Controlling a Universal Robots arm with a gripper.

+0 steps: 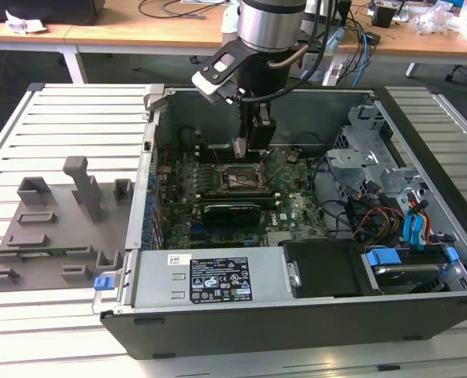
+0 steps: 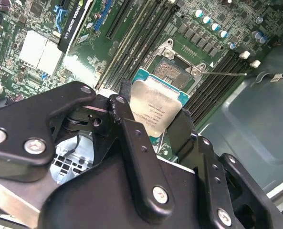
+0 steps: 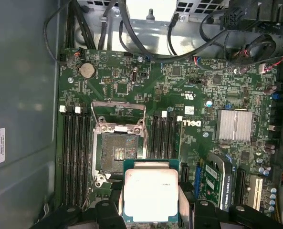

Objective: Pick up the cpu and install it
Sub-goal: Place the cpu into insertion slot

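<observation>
Grey plastic fixture blocks [image 1: 60,228] sit well off to the exterior view's left of the socket [image 1: 241,179], outside the open computer case [image 1: 296,315]. Just above the socket hangs the gripper [image 1: 253,150], its fingers [image 2: 131,138] clamped on two opposite edges of the cpu [image 2: 156,107]. In both wrist views the cpu is held clear of the socket, silvery top showing, and the socket's metal frame is flipped open. To the exterior view's right of the socket stands a metal drive cage [image 1: 367,157].

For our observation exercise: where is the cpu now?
In the first wrist view, the cpu is held in the gripper, above the motherboard, close to the open socket.
</observation>
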